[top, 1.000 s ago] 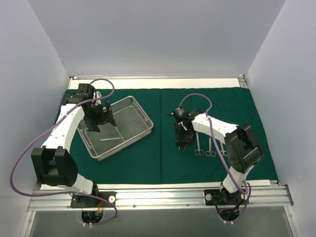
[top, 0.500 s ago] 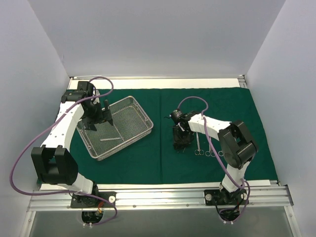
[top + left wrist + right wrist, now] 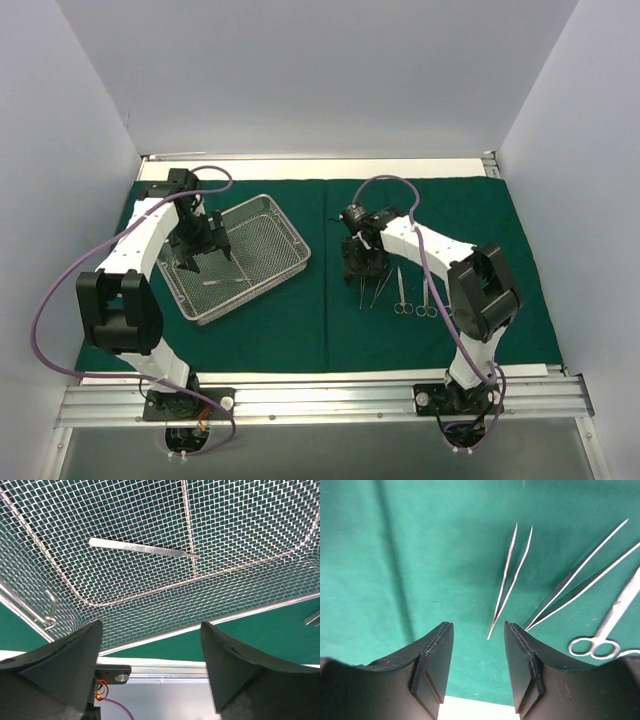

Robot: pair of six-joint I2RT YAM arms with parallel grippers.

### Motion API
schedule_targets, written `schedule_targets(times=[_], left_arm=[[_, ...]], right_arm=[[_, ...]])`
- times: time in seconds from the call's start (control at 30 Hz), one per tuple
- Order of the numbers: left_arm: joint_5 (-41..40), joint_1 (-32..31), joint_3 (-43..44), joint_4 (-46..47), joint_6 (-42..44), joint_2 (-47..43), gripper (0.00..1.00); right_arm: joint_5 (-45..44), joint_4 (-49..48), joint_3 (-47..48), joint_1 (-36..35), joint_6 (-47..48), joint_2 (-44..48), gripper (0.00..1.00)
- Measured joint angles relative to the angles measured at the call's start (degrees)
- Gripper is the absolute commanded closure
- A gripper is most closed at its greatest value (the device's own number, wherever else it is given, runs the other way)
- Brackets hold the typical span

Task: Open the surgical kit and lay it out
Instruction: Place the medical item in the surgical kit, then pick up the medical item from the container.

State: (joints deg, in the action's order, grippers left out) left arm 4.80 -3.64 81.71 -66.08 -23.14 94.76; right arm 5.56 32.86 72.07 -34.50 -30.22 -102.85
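Closest to my bases, the dark green drape (image 3: 330, 335) lies flat and open over the surface (image 3: 300, 168), which shows as a pale strip along the far edge. On the right half of the cloth the steel instruments lie in a row, side by side and not touching. The thin tweezers (image 3: 507, 580) are at the left end, with the longer tweezers (image 3: 580, 577) just beside them at a slant. After those come the scissors (image 3: 602, 630), with their finger rings toward the near edge. Another ringed instrument lies beyond them to the right, and my own right arm (image 3: 470, 290) partly hides it.

My right jaws hang over the two tweezers, well above the cloth. They stand partly apart with nothing between them, and they touch no instrument. In the wrist view the joined ends of both tweezers point toward the gap.

On the left half of the drape sits the wire-mesh tray (image 3: 285, 245), turned at an angle to the cloth's edges. One slim flat instrument (image 3: 142, 547) lies alone on its mesh floor, near the middle.

My left jaws hover over the tray's far-left part, above that instrument. They are spread wide and hold nothing. I cannot tell whether they clear the tray's rim.
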Motion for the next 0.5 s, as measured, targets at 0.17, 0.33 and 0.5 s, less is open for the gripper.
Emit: schedule_targets(times=[0.17, 0.33, 0.5], left_arm=[[0.31, 0.0, 0.0, 0.22, -0.61, 2.71, 0.25], [1.55, 0.0, -0.42, 0.46, -4.39, 5.84, 0.25], [1.7, 0.0, -3.3, 1.31, -12.57, 6.19, 0.17]], right_arm=[[-1.86, 2.99, 5.44, 0.2, 1.84, 1.84, 0.52], [-2.16, 4.85, 7.8, 2.36, 3.37, 3.78, 0.52], [-2.1, 5.77, 7.98, 6.8, 4.85, 4.11, 0.53]])
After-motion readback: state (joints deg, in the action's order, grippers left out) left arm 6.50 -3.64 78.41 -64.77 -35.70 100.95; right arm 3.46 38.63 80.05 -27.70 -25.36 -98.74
